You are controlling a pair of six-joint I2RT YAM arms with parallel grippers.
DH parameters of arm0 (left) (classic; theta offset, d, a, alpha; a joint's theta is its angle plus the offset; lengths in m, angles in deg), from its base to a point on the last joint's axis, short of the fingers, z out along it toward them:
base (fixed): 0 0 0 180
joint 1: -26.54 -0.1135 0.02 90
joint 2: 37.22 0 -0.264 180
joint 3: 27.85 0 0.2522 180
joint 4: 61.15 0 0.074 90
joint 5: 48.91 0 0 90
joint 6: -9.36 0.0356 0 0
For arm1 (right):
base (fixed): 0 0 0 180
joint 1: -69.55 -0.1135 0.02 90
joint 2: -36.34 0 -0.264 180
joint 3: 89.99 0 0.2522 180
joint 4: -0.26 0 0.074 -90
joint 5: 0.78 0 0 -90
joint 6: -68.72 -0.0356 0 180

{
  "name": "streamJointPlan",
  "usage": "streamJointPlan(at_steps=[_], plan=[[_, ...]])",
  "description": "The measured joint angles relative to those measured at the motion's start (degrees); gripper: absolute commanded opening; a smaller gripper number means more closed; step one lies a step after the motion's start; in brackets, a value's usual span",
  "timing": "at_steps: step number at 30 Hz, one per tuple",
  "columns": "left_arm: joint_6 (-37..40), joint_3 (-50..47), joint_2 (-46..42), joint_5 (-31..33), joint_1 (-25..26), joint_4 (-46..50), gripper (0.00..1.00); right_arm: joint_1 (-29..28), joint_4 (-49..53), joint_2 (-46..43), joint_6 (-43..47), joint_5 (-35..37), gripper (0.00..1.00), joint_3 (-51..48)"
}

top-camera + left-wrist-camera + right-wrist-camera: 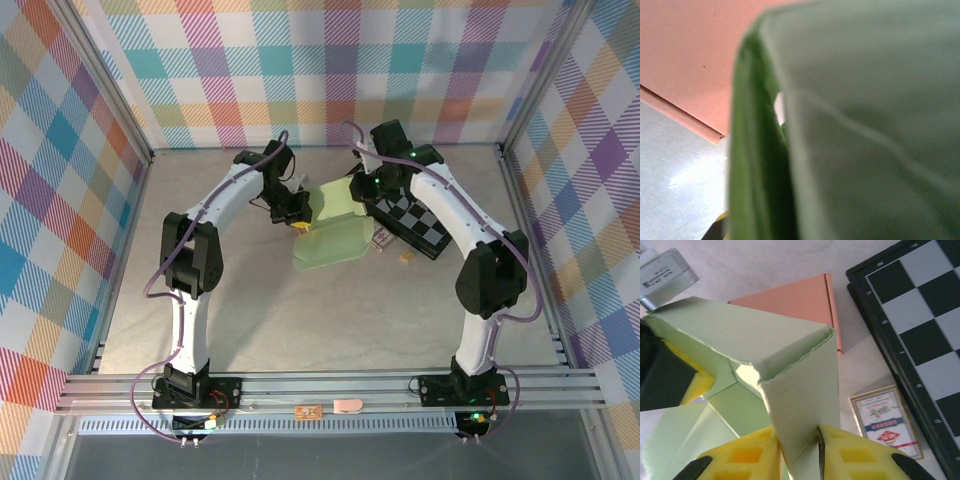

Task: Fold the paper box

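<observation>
Two hands on the paper box [335, 225], over the surface [300, 320] toward 12 o'clock. Right hand [817, 450] pinches a wall at 3. Left hand [292, 213] closed at 9, probably gripping. Light, floppy card; hold near creases.

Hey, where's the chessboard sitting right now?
In the top view the chessboard lies right of centre, under the right arm, just right of the green paper box.

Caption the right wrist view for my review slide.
Right gripper pinches a green paper box wall; chessboard and card pack alongside.
</observation>
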State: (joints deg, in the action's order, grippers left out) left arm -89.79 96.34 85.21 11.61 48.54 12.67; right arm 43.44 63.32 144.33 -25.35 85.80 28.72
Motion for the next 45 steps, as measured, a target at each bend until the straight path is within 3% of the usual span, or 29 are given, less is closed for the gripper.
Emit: streamJointPlan(at_steps=[5, 10, 14, 23, 33, 42, 45], plan=[[-0.07, 0.0, 0.0, 1.09, 0.66, 0.22, 0.0, -3.15, 2.23, 1.66, -2.03, 11.58, 0.0, 1.68], [-0.42, 0.0, 0.0, 1.92, 1.2, 0.66, 0.0, -5.81, 3.69, 3.1, -3.65, 20.61, 0.01, 3.04], [-0.46, 0.0, 0.0, 1.92, 1.38, 0.81, 0.0, -6.25, 4.83, 3.87, -3.87, 22.32, 0.12, 4.55], [-0.63, 0.0, 0.0, 1.99, 1.62, 0.13, 0.0, -6.23, 6.88, 6.86, -3.76, 24.55, 0.14, 8.7], [-0.59, 0.09, 0.0, 1.95, 2.38, -0.02, 0.0, -6.21, 7.34, 8.74, -3.58, 26.84, 0.23, 11.17], [-0.61, 1.05, 0.0, 1.92, 2.75, 0.46, 0.0, -6.25, 7.37, 9.51, -4.07, 29.4, 0.0, 12.17], [-0.7, 1.27, 0.0, 1.9, 2.89, 0.66, 0.0, -6.86, 7.45, 9.57, -4.07, 31.5, 0.0, 12.31]])
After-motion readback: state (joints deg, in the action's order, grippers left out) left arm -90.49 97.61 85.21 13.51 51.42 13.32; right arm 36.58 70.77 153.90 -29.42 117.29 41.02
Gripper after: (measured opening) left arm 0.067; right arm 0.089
